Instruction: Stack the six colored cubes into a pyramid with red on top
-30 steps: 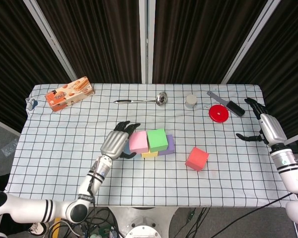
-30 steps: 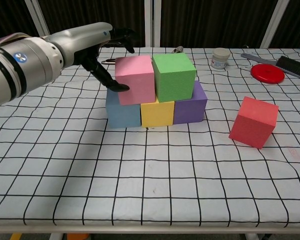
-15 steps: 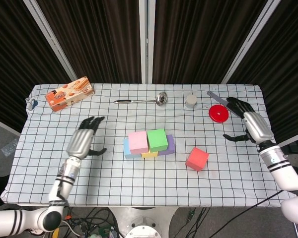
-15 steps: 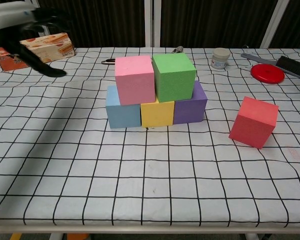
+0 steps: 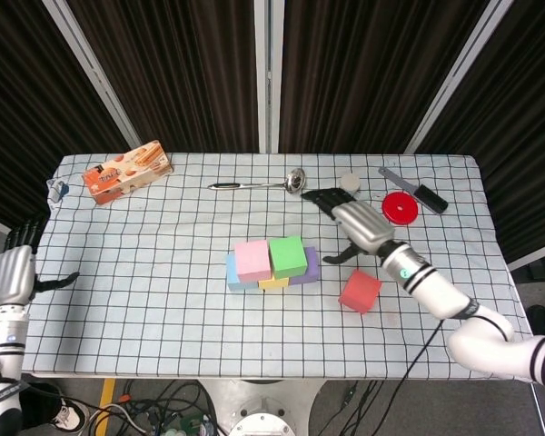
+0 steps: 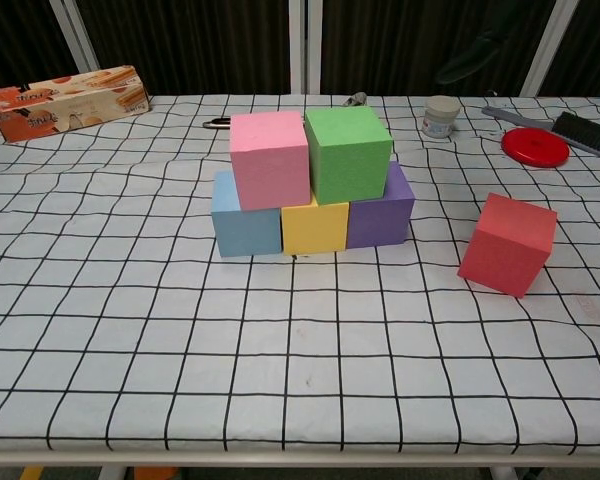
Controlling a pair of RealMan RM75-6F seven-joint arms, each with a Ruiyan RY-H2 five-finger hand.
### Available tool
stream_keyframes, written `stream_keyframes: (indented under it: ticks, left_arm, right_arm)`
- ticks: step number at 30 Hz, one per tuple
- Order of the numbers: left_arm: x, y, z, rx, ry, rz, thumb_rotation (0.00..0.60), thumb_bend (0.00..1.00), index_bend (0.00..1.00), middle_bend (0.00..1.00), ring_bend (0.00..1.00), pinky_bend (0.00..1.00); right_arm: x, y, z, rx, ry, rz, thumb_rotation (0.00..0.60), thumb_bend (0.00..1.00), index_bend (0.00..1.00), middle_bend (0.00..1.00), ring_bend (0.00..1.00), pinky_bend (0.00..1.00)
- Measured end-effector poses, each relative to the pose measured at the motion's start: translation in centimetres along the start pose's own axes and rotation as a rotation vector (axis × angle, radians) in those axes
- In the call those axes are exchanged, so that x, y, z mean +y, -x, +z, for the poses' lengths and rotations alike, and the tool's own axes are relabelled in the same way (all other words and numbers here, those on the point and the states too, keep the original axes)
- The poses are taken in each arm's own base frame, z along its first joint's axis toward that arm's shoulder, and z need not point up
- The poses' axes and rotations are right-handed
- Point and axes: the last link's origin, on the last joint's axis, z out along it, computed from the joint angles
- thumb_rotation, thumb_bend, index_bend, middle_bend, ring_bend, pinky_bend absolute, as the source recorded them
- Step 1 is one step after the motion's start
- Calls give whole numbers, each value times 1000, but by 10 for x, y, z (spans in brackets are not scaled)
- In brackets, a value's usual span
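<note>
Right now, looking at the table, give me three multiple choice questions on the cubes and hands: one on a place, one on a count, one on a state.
1. Where is the red cube?
A. On top of the pink and green cubes
B. On the table, right of the stack
C. In the left hand

2. How many cubes form the bottom row of the stack?
A. Three
B. Two
C. Four

3. What is the right hand doing?
A. Holding the red cube
B. Pressing on the green cube
C. Open above the table, holding nothing

Answers: 1 B, the red cube sits alone, tilted, apart from the stack. 2 A, blue cube, yellow cube and purple cube carry the pink cube and green cube. 3 C, its fingers are spread, behind the red cube and touching no cube.
</note>
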Motion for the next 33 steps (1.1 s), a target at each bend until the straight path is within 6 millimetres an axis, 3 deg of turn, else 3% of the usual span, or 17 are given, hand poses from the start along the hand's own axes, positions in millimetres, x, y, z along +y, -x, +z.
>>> stream_keyframes:
  ticks: [7,11,22,33]
  left_arm:
    - [-22,7,-9,-17,-17,-2,600,0,68,21,0,57]
    - [-31,10,-12,-21,-18,18,600,0,68,21,0,55]
    - [-41,17,-14,-20,-47,-4,600,0,68,24,0,36]
    - [-43,24,-17,-52,-55,-17,600,0,68,26,0,36]
  right_arm:
    - [-66,34,52,-137,-117,22,600,53,0,81,0,0]
    - [-83,48,68,-172,-129,12,600,57,0,112,0,0]
    - [-88,71,82,-195,-75,-44,600,88,0,134,0,0]
    - [-84,77,81,-183,-25,-101,600,105,0,152,0,0]
